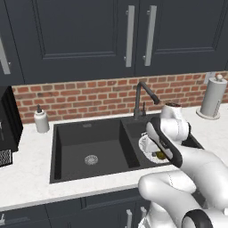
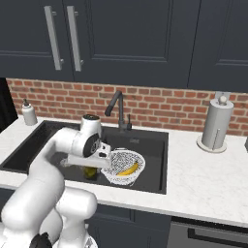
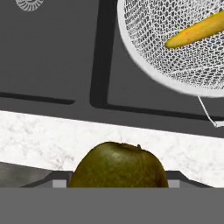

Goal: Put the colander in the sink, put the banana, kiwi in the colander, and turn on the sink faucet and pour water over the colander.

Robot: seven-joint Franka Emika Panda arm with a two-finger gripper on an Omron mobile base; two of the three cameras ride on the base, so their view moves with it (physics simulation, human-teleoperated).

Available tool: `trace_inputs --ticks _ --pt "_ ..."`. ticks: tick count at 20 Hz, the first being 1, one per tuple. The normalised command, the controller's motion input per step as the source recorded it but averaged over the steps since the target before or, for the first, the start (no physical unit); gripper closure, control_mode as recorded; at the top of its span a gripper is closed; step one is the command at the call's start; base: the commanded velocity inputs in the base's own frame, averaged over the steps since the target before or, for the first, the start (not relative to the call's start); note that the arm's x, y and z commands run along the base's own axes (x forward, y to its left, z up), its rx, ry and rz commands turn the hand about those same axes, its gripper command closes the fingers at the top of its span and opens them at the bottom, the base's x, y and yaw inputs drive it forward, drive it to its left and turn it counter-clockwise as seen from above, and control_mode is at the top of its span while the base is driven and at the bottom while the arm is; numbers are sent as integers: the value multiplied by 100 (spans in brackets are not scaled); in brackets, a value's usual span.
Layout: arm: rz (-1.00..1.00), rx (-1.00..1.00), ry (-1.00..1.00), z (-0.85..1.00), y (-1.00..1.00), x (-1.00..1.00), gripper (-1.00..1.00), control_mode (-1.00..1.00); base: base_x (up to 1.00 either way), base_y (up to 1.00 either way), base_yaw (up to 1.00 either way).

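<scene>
The white mesh colander point(image 2: 123, 164) point(image 3: 175, 48) point(image 1: 146, 144) sits in the smaller basin of the black sink point(image 1: 89, 138) point(image 2: 150, 140). Inside the colander lies the yellow banana point(image 2: 129, 169) point(image 3: 197, 29). My gripper point(image 2: 90, 169) point(image 3: 117, 183) is shut on the olive-brown kiwi point(image 3: 118, 166) point(image 2: 89, 172) point(image 1: 160, 155). It holds the fruit above the sink's front rim, just beside the colander and apart from it. The black sink faucet point(image 1: 141, 95) point(image 2: 116, 109) stands behind the basins, and no water shows at its spout.
A white soap dispenser point(image 1: 41, 120) point(image 2: 29, 114) stands on the counter left of the sink. A paper towel roll point(image 1: 211, 95) point(image 2: 215, 123) stands at the right. The larger basin has a silver drain point(image 1: 91, 159). Dark cabinets hang above the brick backsplash.
</scene>
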Motion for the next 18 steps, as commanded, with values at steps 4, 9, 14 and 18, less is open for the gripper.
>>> trace_inputs --ticks 4,9,14,18 --pt "0 16 0 0 -100 47 100 -100 0 0 0" --pt "0 15 0 0 -86 54 100 -100 0 0 0" --pt "0 13 0 0 -55 66 100 -100 0 0 0" --pt "0 9 0 0 -12 57 100 -100 0 0 0"
